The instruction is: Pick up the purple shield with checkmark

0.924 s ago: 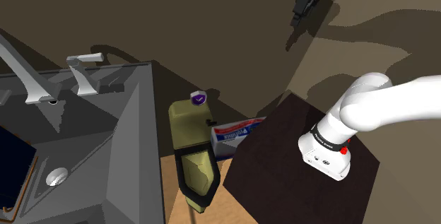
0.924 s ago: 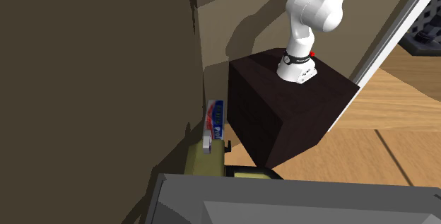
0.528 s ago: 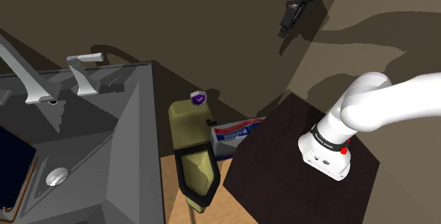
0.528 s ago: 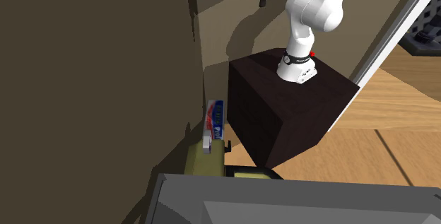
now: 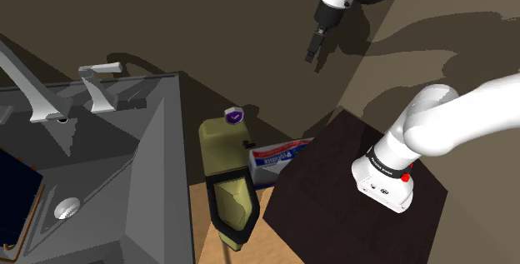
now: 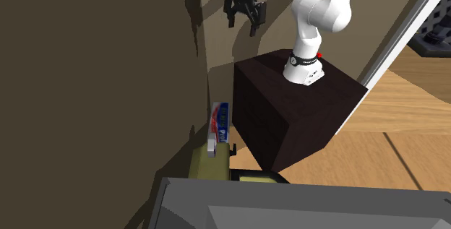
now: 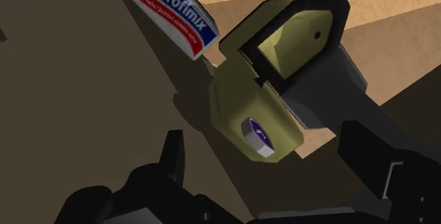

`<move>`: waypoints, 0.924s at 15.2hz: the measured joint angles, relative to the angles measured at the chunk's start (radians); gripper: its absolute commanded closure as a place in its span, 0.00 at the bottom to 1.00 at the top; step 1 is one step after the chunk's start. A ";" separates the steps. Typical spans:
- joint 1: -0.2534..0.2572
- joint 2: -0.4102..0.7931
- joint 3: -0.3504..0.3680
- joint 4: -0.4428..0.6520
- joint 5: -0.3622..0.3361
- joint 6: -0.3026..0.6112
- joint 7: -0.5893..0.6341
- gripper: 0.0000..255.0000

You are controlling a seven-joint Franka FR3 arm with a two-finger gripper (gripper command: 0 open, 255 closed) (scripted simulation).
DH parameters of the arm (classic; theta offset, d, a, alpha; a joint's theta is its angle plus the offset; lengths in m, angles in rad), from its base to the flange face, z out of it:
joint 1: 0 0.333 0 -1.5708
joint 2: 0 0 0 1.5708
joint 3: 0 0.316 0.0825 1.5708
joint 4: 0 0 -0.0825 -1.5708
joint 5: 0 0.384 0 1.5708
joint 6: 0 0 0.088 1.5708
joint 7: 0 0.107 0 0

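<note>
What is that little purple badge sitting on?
The purple shield lies on the flat top of the olive toilet tank, at the end away from the bowl. The patch of tank beneath it is covered.

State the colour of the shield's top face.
The shield is purple with a white checkmark; the shoulder view shows it best.

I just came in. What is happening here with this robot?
The white robot arm holds its black pincer open, high in the air, gripping nothing. The small purple shield token with a white checkmark lies untouched on an olive-yellow boxy fixture, beside a white, blue and red carton.
</note>
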 measured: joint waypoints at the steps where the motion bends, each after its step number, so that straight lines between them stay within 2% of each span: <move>1: 0.009 0.028 -0.003 -0.007 0.005 0.038 -0.019 0.00; 8: 0.073 0.261 -0.044 -0.018 0.050 0.303 -0.189 0.00; 14: 0.132 0.485 -0.066 0.019 0.138 0.498 -0.367 0.00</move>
